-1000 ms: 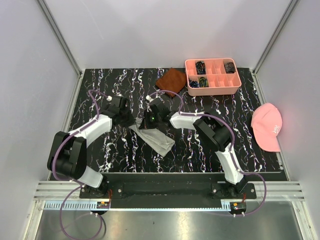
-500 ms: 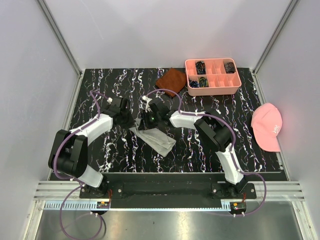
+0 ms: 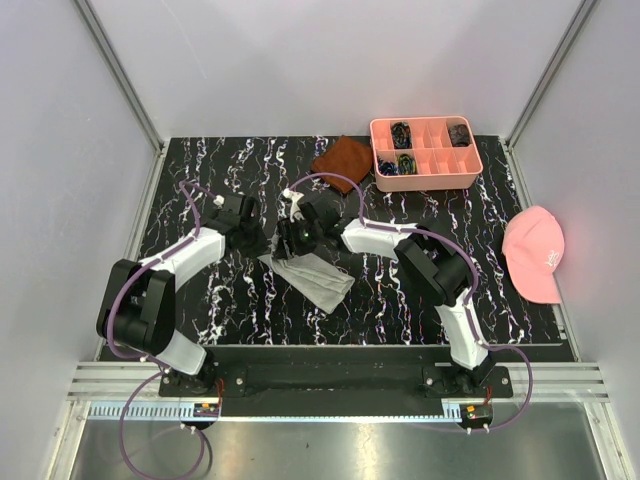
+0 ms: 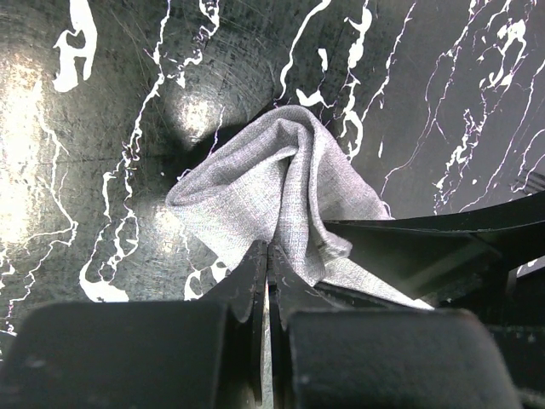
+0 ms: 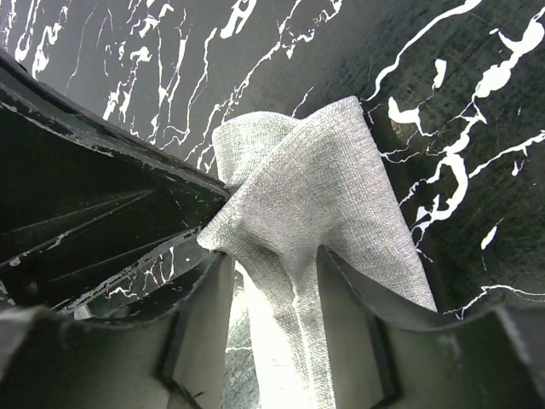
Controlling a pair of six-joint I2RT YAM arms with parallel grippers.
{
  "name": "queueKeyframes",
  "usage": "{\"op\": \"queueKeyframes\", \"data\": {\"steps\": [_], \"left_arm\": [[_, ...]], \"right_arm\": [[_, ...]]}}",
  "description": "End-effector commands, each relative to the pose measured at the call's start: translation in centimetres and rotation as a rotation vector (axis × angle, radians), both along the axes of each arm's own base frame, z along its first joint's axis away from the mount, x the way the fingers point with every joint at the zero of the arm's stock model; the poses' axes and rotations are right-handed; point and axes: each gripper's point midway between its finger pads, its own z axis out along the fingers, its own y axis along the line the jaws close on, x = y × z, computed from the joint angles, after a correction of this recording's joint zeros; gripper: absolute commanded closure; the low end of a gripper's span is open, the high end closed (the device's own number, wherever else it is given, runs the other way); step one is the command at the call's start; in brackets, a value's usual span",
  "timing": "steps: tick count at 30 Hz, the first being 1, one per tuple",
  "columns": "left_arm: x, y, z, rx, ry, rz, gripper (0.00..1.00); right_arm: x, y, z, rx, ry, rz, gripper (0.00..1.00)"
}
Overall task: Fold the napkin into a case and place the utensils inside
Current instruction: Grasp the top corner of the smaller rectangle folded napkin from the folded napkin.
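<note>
The light grey napkin (image 3: pixel 318 282) lies as a narrow folded strip, the case, slanting across the middle of the black marble table. Its far-left end is bunched and lifted between both grippers. My left gripper (image 3: pixel 264 244) is shut on a pinched fold of that end (image 4: pixel 255 187), the fingertips (image 4: pixel 255 264) pressed together on the cloth. My right gripper (image 3: pixel 293 240) stands open astride the same raised end (image 5: pixel 315 187); the cloth runs between its fingers (image 5: pixel 203 315), with a gap on the left side. The utensils are out of view.
A rust-brown cloth (image 3: pixel 342 161) lies at the back centre beside a pink compartment tray (image 3: pixel 425 180) with small dark items. A pink cap (image 3: pixel 535 252) sits at the right edge. White walls close in the table on three sides.
My right gripper has opened and let go of the napkin's end, and its arm has shifted slightly left. The left gripper stays shut on the cloth in the same place.
</note>
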Motion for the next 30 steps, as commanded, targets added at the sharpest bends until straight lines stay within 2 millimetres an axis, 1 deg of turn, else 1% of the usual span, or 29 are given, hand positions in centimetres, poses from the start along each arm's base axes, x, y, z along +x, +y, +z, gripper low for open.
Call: {"op": "queueKeyframes", "data": {"steps": [1,3,5,7,8,11,13,14,15,17,18,19,20,22,26,28,29,30], "left_arm": [[1.0,0.3,0.7,0.012,-0.033,0.010,1.00],[1.0,0.3,0.7,0.010,-0.032,0.009,1.00],[1.1,0.3,0.7,0.009,-0.032,0.009,1.00],[1.0,0.4,0.6,0.009,-0.029,0.008,1.00],[1.1,0.4,0.7,0.007,-0.031,0.009,1.00],[1.0,0.4,0.5,0.005,-0.026,0.010,1.00],[1.1,0.5,0.5,0.006,-0.025,0.012,1.00],[1.0,0.5,0.4,0.004,-0.021,0.013,1.00],[1.1,0.5,0.6,-0.001,-0.027,0.013,1.00],[1.2,0.5,0.7,-0.004,-0.030,0.013,1.00],[1.2,0.5,0.9,-0.007,-0.032,0.012,1.00],[1.2,0.5,1.1,-0.010,-0.037,0.014,1.00],[1.2,0.3,1.2,-0.017,-0.040,0.009,1.00],[1.4,0.2,1.6,-0.029,-0.052,0.009,1.00],[1.3,-0.2,2.3,-0.057,-0.061,0.006,1.00],[1.3,-0.2,2.5,-0.064,-0.067,0.012,1.00],[1.3,-0.4,2.4,-0.075,-0.064,0.009,1.00],[1.3,-0.5,2.0,-0.087,-0.050,0.017,1.00]], "right_arm": [[0.4,1.1,4.2,0.047,-0.083,0.043,0.45],[0.6,1.1,4.0,0.035,-0.089,0.043,0.41],[0.8,1.2,4.2,0.034,-0.100,0.046,0.39],[0.9,1.3,4.3,0.034,-0.100,0.048,0.39],[1.1,1.5,4.8,0.038,-0.113,0.050,0.39],[1.3,1.6,5.0,0.035,-0.123,0.053,0.41],[1.4,1.8,4.7,0.038,-0.111,0.057,0.47],[1.0,2.0,4.7,0.051,-0.095,0.073,0.50],[1.0,2.1,4.1,0.048,-0.082,0.077,0.56],[0.7,2.4,3.7,0.059,-0.058,0.086,0.63],[0.6,2.5,3.1,0.056,-0.046,0.087,0.67],[0.5,2.6,2.9,0.063,-0.035,0.087,0.74],[0.2,2.8,2.9,0.077,-0.024,0.101,0.78],[0.0,3.0,2.1,0.090,0.012,0.104,0.87],[-1.3,3.2,0.6,0.101,0.086,0.137,0.91],[-1.0,3.9,0.6,0.140,0.079,0.142,0.91],[-1.1,4.0,-0.5,0.140,0.101,0.152,0.91],[-1.2,4.2,-1.1,0.140,0.121,0.162,0.91]]}}
